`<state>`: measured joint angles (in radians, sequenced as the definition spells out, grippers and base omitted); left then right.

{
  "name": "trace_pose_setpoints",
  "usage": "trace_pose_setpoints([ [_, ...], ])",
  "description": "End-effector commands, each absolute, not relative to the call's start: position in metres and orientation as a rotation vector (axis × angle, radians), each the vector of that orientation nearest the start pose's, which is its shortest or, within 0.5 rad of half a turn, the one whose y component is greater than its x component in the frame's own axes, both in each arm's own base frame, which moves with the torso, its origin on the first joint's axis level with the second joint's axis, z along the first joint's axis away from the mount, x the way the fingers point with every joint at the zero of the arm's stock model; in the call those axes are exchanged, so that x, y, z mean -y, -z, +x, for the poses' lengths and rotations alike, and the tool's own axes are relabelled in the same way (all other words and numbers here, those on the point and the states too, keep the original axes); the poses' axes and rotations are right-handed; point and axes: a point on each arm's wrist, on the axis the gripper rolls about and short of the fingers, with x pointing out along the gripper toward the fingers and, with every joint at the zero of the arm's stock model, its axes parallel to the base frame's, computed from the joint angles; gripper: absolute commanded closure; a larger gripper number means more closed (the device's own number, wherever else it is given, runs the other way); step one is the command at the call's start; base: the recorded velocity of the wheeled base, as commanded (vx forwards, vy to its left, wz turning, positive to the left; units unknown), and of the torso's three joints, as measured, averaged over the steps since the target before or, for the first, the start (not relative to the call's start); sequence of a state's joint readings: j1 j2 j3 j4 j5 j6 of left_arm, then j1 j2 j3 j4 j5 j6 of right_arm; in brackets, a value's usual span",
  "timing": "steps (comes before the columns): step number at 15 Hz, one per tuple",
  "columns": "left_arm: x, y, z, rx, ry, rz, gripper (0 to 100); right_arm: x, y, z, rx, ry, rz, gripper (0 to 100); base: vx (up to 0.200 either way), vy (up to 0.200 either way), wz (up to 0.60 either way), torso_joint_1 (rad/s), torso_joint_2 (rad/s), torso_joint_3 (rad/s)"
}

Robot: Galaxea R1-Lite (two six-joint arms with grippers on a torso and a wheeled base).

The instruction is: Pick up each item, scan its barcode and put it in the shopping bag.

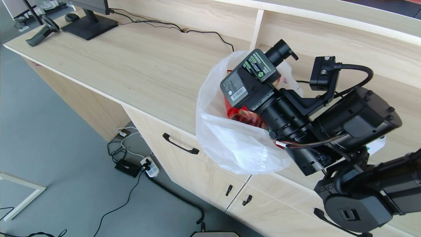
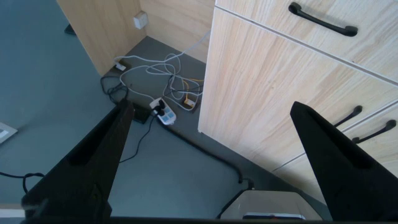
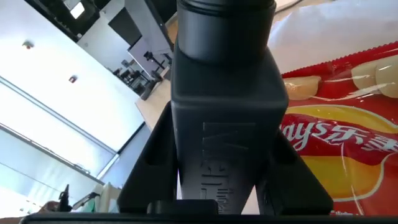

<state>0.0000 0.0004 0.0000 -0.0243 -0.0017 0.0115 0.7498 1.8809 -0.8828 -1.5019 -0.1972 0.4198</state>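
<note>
Black boxy pump bottle clamped in the right pincer (image 3: 222,162) over the shopping bag (image 1: 230,148).
The bag sits open just below that pincer on a wooden counter (image 1: 131,65), with a red crisp packet (image 3: 348,124) inside, just past the bottle. The left pincer (image 2: 211,109) hangs spread wide, floor cables (image 2: 161,81) beneath it.
</note>
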Motion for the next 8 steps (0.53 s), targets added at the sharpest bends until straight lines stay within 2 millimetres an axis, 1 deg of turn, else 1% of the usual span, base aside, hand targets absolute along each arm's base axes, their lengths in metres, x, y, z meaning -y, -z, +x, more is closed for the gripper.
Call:
trace_pose_setpoints([
  [1, 0.0000, -0.0780, -0.0228, 0.025, 0.001, 0.012, 0, -0.2323, -0.2178, 0.2629, 0.315, -0.616, 0.625, 100, 0.000, 0.000, 0.00, 0.000, 0.00, 0.000],
  [3, 0.0000, -0.0780, -0.0228, 0.025, 0.001, 0.012, 0, -0.2255, -0.2157, 0.2706, 0.314, -0.592, 0.630, 100, 0.000, 0.000, 0.00, 0.000, 0.00, 0.000],
  [4, 0.0000, -0.0780, -0.0228, 0.025, 0.001, 0.012, 0, -0.2240, -0.2145, 0.2714, 0.309, -0.588, 0.635, 0, 0.000, 0.000, 0.00, 0.000, 0.00, 0.000],
  [8, 0.0000, -0.0780, -0.0228, 0.025, 0.001, 0.014, 0, -0.2230, -0.2145, 0.2727, 0.310, -0.584, 0.639, 0, 0.000, 0.000, 0.00, 0.000, 0.00, 0.000],
])
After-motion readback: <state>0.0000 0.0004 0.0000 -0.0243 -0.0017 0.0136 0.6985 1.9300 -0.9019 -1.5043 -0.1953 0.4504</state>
